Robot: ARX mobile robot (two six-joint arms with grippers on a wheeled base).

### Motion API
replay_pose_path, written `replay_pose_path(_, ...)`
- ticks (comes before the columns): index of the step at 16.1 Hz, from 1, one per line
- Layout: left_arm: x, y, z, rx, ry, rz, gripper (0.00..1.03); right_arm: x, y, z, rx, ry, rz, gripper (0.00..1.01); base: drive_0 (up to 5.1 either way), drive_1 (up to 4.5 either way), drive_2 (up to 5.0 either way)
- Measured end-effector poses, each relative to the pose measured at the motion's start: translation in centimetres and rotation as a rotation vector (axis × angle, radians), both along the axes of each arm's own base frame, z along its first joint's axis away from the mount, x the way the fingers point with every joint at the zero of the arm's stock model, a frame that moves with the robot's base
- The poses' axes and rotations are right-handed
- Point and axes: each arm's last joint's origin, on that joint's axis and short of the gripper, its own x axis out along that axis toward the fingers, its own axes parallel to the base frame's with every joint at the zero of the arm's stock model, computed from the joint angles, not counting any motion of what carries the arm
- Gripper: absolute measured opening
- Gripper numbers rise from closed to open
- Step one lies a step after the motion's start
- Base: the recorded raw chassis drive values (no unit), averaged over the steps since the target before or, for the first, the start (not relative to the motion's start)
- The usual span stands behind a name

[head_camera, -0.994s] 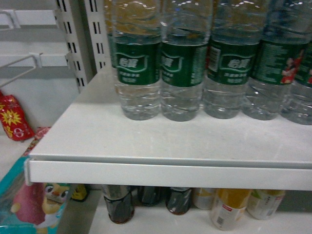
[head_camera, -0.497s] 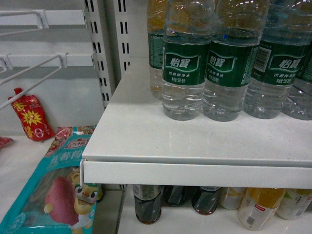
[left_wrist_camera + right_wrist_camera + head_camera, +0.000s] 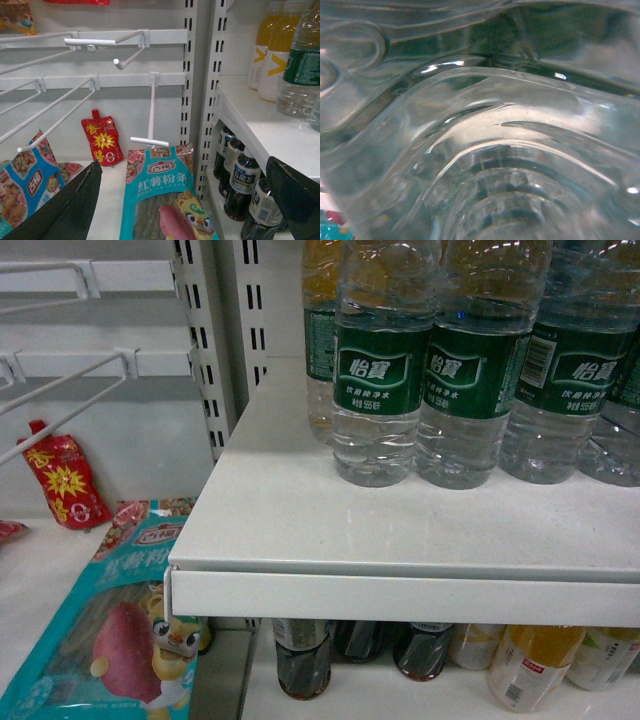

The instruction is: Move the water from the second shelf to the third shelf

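Water stands upright on the white shelf, pressed against the right wrist camera, that claw's grip untellable; left gripper gapes empty, well left

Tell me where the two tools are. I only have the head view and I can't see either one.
Observer: The left tool is open and empty, facing the white wire-hook rack.
Operator: And the right tool?
Observer: Its wrist camera is filled by a clear ribbed plastic water bottle, very close up. The tool itself isn't in view.
Operator: Is it gripping that bottle?
Observer: Can't tell. No fingers show in that view.
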Motion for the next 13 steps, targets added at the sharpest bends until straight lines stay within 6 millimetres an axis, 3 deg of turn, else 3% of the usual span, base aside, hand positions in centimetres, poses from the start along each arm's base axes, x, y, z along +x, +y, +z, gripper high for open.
replay_pose_path(7,0.00,0.00,0.00,0.000,0.000,0.000,0.98,0.00,0.00,0.01,0.001,-0.001,-0.001,0.43,0.0,0.00,0.0)
replay_pose_path(13,0.00,0.00,0.00,0.000,0.000,0.000,0.98,-0.16,0.52,0.78,0.043,-0.043,-0.127,0.43,0.0,0.00,0.0)
